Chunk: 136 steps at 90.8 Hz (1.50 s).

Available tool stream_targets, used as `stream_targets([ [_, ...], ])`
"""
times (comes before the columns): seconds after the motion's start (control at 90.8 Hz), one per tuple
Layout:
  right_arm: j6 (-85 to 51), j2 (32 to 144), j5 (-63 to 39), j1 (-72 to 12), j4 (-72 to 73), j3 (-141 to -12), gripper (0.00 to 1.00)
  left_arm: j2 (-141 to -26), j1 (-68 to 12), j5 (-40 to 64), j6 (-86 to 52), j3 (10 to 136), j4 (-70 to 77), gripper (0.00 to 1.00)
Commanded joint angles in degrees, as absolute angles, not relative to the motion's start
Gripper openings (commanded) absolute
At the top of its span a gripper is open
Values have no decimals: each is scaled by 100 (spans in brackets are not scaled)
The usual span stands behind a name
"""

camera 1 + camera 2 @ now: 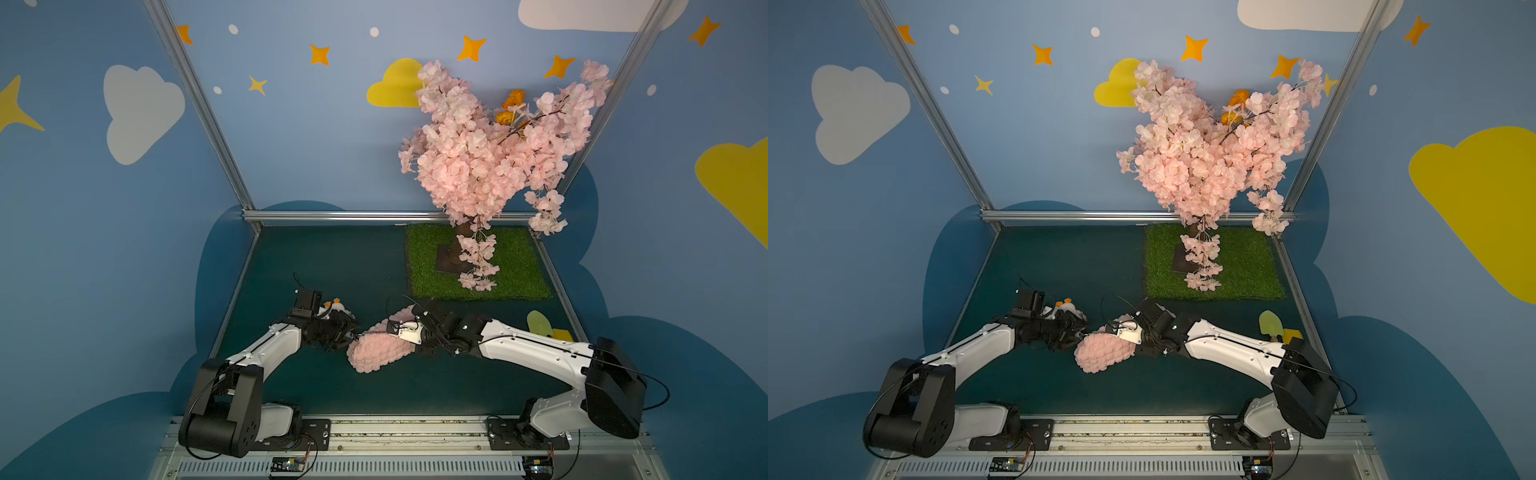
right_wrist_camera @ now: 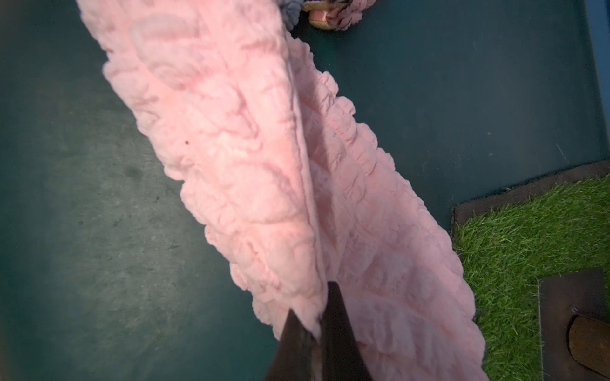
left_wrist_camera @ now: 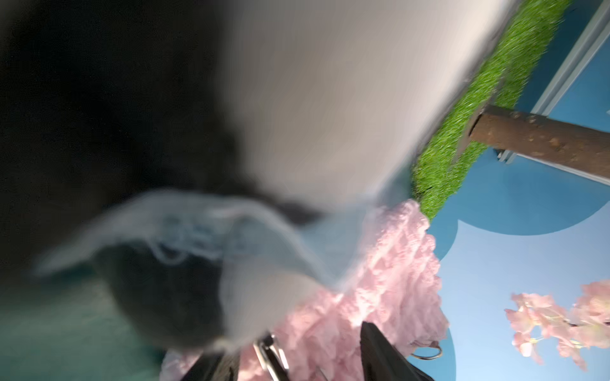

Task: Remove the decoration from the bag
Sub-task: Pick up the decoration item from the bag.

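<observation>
I see right gripper (image 2: 313, 301) clamped on the bag (image 2: 237, 148) edge; left gripper (image 3: 290, 344) jaws apart, metal clasp (image 3: 268, 350) between them, plush charm (image 1: 338, 308) close by.

bag (image 1: 378, 353) centre, tree (image 1: 478, 158) rear right, front mat (image 1: 374, 395) free

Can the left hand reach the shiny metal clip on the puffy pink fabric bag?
Probably yes: the left hand is open, with the shiny metal clip between its fingers and nothing blocking it. The right hand pinches the puffy pink fabric bag.
</observation>
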<state>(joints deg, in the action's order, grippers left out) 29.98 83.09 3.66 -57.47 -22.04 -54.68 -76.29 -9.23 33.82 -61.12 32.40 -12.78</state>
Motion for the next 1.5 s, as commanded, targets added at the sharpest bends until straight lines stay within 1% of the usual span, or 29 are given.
stream_targets([
  [0.0, 2867, 8111, 361, -5748, -2126, -5458, 0, -7800, -986, 3370, -6128, 3181, -1134, 59],
  [0.066, 2863, 8119, 343, -5752, -2126, -5447, 0, -7990, -1049, 3283, -5907, 3419, -1311, 57],
  [0.11, 2843, 8119, 341, -5748, -2139, -5444, 0, -8073, -1050, 3214, -5830, 3511, -1353, 54],
  [0.165, 2832, 8106, 343, -5748, -2156, -5455, 0, -8150, -1053, 3191, -5832, 3558, -1272, 48],
  [0.231, 2823, 8076, 360, -5748, -2172, -5446, 0, -8188, -1048, 3186, -5819, 3636, -1257, 38],
  [0.341, 2785, 8013, 352, -5739, -2191, -5396, 0, -8228, -1010, 3160, -5750, 3704, -1286, 19],
  [0.451, 2759, 7932, 327, -5741, -2141, -5308, 0, -8358, -906, 3308, -5751, 3579, -1076, 4],
  [0.474, 2755, 7922, 323, -5740, -2137, -5295, 0, -8393, -875, 3345, -5753, 3565, -1029, 3],
  [0.606, 2753, 7897, 330, -5750, -2125, -5249, 0, -8318, -816, 3343, -5598, 3757, -1195, 3],
  [0.848, 2747, 7904, 343, -5748, -2127, -5255, 0, -7571, -676, 3208, -5327, 4259, -2013, 2],
  [1.057, 2582, 7956, 282, -5653, -2040, -5272, 0, -7001, -619, 3213, -5238, 4193, -2453, 2],
  [1.145, 2519, 8025, 269, -5589, -2080, -5360, 0, -6650, -599, 3155, -5303, 4192, -2549, 2],
  [1.277, 2494, 8126, 240, -5527, -2083, -5509, 0, -6254, -602, 3283, -5752, 4156, -2419, 3],
  [1.487, 2435, 8472, -70, -5432, -2245, -6028, 19, -6034, -670, 3308, -6175, 4123, -2405, 3],
])
